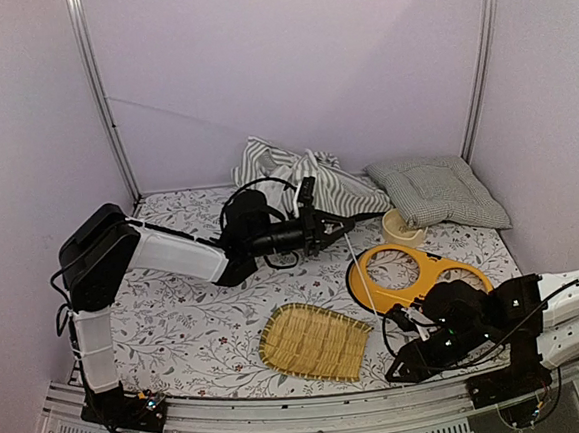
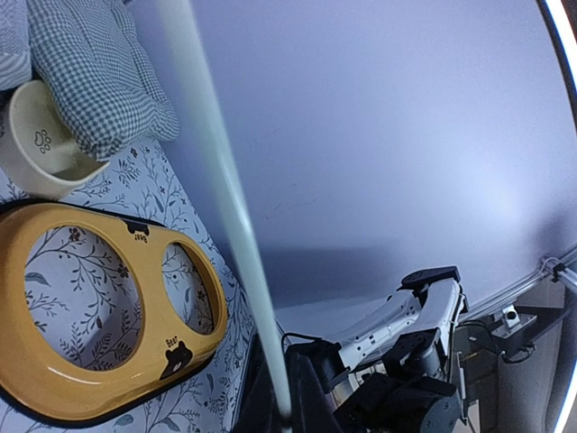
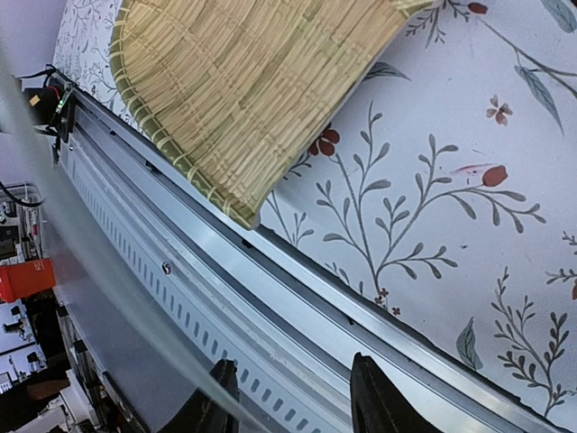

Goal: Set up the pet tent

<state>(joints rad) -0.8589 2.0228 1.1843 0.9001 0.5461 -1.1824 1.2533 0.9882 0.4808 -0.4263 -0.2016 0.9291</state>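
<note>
The pet tent (image 1: 288, 171) lies collapsed as a striped fabric heap at the back of the table. My left gripper (image 1: 336, 224) reaches over the table's middle and is shut on a thin white pole (image 1: 363, 276), which slants down toward the front. In the left wrist view the pole (image 2: 225, 198) runs up from between the shut fingers (image 2: 311, 397) of that gripper (image 2: 287, 406). My right gripper (image 1: 395, 372) is low by the front edge, open and empty (image 3: 293, 379). The blurred pole (image 3: 90, 262) crosses beside its left finger (image 3: 216, 397).
A green-white checked cushion (image 1: 438, 190) lies at the back right, with a cream bowl (image 1: 403, 226) in front of it. A yellow two-hole bowl holder (image 1: 414, 272) lies right of centre. A bamboo tray (image 1: 314, 340) lies near the front metal rail (image 3: 270, 298).
</note>
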